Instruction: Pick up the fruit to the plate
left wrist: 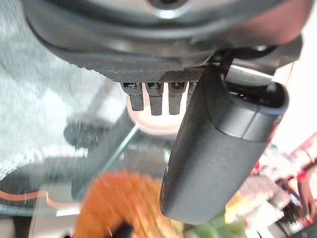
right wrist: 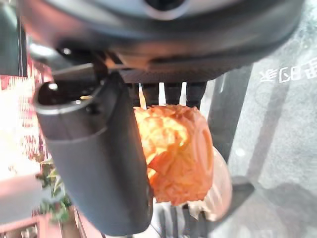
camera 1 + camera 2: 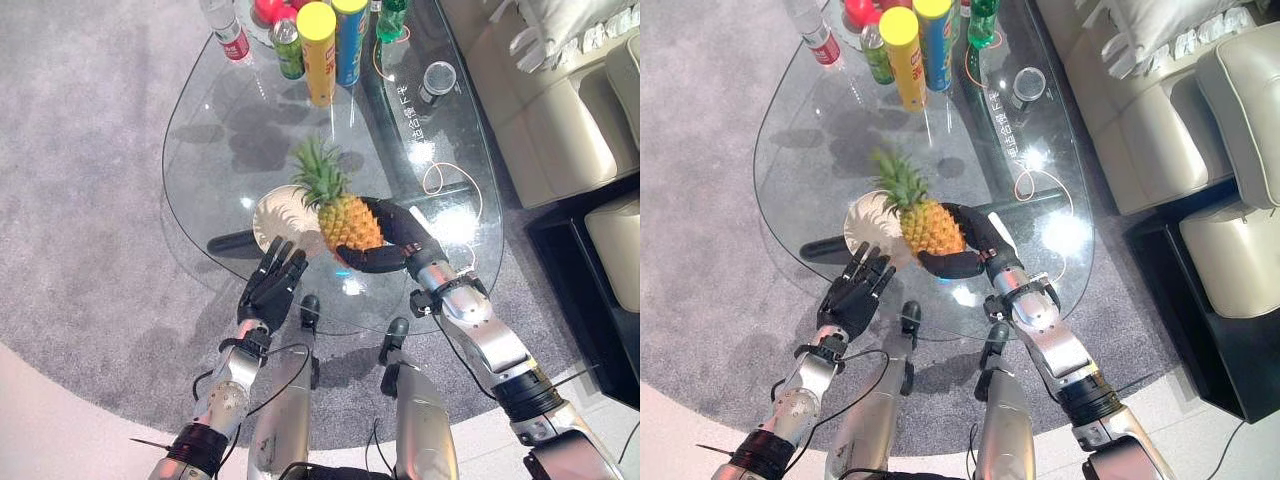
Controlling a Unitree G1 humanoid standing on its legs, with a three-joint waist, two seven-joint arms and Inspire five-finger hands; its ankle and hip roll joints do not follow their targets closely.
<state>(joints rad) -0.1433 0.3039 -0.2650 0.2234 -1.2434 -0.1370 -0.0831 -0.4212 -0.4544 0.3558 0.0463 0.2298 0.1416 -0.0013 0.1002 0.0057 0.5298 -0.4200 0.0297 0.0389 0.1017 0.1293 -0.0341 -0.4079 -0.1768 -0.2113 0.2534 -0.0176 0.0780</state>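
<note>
The right hand has its fingers and thumb curled round the pineapple, which stands nearly upright, leaves pointing away from the robot. The plate lies just to its left, partly beneath it. The left hand hovers open nearby, holding nothing.

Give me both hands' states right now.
Left hand: open, holding nothing.
Right hand: shut on the pineapple, to the right of the plate.
</note>
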